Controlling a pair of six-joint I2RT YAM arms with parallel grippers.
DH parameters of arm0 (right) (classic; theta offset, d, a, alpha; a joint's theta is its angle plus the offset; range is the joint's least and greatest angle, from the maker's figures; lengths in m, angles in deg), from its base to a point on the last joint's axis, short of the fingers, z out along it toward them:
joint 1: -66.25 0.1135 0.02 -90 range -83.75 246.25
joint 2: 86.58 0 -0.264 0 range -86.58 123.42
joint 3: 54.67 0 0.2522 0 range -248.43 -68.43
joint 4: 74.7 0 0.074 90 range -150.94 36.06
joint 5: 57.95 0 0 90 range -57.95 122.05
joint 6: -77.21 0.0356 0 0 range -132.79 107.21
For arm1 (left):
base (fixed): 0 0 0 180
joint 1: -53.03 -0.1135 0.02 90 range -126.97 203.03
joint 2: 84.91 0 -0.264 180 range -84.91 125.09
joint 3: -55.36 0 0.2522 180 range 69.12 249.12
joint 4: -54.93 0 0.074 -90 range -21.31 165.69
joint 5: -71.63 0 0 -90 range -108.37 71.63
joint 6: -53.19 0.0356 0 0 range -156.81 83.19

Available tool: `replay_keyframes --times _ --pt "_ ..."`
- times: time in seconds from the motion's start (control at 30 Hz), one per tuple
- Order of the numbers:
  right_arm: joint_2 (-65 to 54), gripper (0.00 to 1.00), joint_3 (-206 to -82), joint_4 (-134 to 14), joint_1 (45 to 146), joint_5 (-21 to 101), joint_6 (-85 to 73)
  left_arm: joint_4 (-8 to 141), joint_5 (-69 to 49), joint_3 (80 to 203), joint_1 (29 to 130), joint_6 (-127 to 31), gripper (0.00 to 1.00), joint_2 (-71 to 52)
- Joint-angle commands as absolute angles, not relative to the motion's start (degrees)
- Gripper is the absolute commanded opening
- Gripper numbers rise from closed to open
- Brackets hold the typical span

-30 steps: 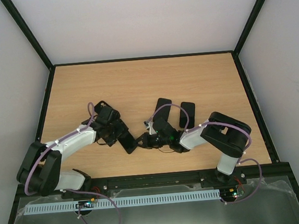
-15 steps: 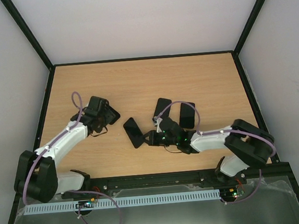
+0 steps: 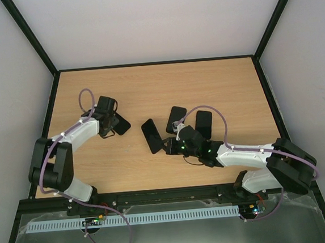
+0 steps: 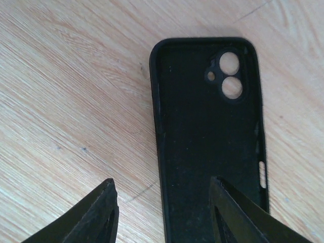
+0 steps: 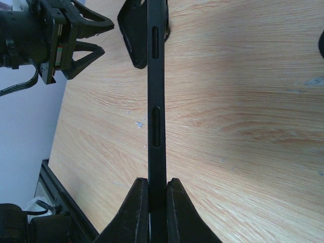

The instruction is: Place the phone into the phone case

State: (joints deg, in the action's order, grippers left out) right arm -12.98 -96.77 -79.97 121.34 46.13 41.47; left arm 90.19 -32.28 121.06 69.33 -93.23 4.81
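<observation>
Black and slim, the phone (image 5: 156, 101) is pinched at its near end between the fingers of the right gripper (image 5: 156, 195), which is clamped tight on it. The phone reaches straight ahead of that gripper over the wooden desk (image 5: 243, 101), its thin buttoned side turned to the wrist camera. Further ahead of that gripper, the phone case (image 4: 210, 131) lies flat on the desk, hollow side up. The left gripper (image 4: 164, 210) hangs above the case's plain end with its jaws apart, holding nothing, one finger over the case and the other over bare wood beside it. Two black slabs (image 3: 175, 119) lie flat just beside the right gripper.
</observation>
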Motion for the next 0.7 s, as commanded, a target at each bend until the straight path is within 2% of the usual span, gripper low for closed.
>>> replay_keyframes --times 0.0,0.4,0.6,0.67 --pt "-15.23 0.02 -98.26 -80.16 121.22 43.20 40.57 88.96 -32.21 121.80 68.74 -91.55 0.49 7.98" --pt "-16.62 0.02 -98.27 -78.99 121.26 41.42 40.51 87.64 -29.76 123.03 68.10 -90.85 0.42 14.27" --pt "-17.50 0.02 -98.33 -78.19 121.24 40.39 40.46 90.03 -29.56 123.43 68.06 -90.90 0.34 15.43" --pt "-18.07 0.02 -98.05 -78.09 121.24 39.91 40.51 90.63 -29.25 123.35 68.09 -90.34 0.26 15.41"
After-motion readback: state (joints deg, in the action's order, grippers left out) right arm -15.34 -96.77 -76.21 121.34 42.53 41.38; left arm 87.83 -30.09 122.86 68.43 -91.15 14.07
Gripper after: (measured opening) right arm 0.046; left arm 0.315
